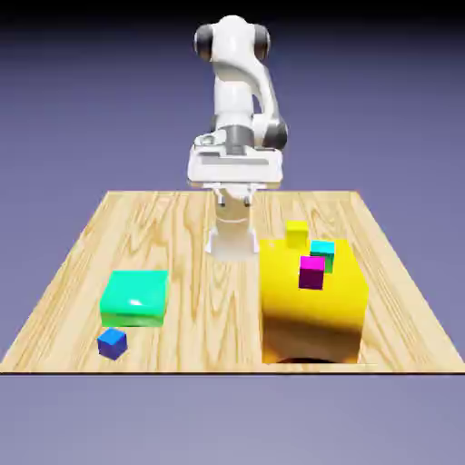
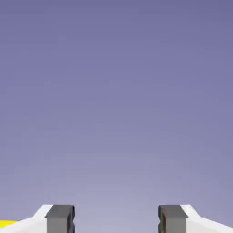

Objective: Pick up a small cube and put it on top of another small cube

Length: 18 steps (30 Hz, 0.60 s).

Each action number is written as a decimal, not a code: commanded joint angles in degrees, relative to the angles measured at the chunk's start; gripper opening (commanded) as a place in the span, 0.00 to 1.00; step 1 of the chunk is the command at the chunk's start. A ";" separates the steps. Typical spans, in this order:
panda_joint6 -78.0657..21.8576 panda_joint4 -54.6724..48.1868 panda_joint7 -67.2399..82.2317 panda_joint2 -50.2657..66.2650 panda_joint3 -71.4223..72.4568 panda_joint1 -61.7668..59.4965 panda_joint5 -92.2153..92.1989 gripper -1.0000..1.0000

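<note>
Dark blue cube (image 1: pixel 113 343) on counter (image 1: pixel 195 350), near its front edge, just beside the green block (image 1: pixel 134 298), exterior view's left. Fingers (image 2: pixel 116 219) apart, nothing between, raised near the base; presumably held ready, clear of the blocks. Magenta cube (image 1: pixel 311 272) and cyan cube (image 1: pixel 322 254) on the yellow block (image 1: pixel 313 309), possibly stacking bases

Ext. view's L: small cube (image 1: pixel 113 344) in front of med. block (image 1: pixel 134 298); R: lg. block (image 1: pixel 313 313).
</note>
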<state>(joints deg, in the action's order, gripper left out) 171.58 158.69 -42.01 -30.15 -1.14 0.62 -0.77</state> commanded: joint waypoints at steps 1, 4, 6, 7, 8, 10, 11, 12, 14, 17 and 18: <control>-2.02 -1.92 0.38 2.08 -0.94 -0.06 -0.64 0.50; -8.06 -7.66 1.50 8.31 -3.77 -0.22 -2.57 0.50; -12.09 -11.49 2.25 12.46 -5.66 -0.33 -3.85 0.50; -14.11 -13.41 2.62 14.54 -6.60 -0.39 -4.50 0.50; -16.12 -15.32 3.00 16.61 -7.55 -0.45 -5.14 0.50; -20.15 -19.15 3.75 20.77 -9.43 -0.56 -6.42 0.50; -22.17 -21.07 4.12 22.84 -10.38 -0.61 -7.06 0.50; -24.19 -22.98 4.50 24.92 -11.32 -0.67 -7.71 0.50; -28.22 -26.81 5.25 29.07 -13.21 -0.78 -8.99 0.50; -34.26 -32.56 6.37 35.30 -16.04 -0.95 -10.92 0.50; -36.28 -34.47 6.74 37.38 -16.98 -1.00 -11.56 0.50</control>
<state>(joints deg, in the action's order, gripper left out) 135.30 124.22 -35.26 7.22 -18.12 -0.48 -12.33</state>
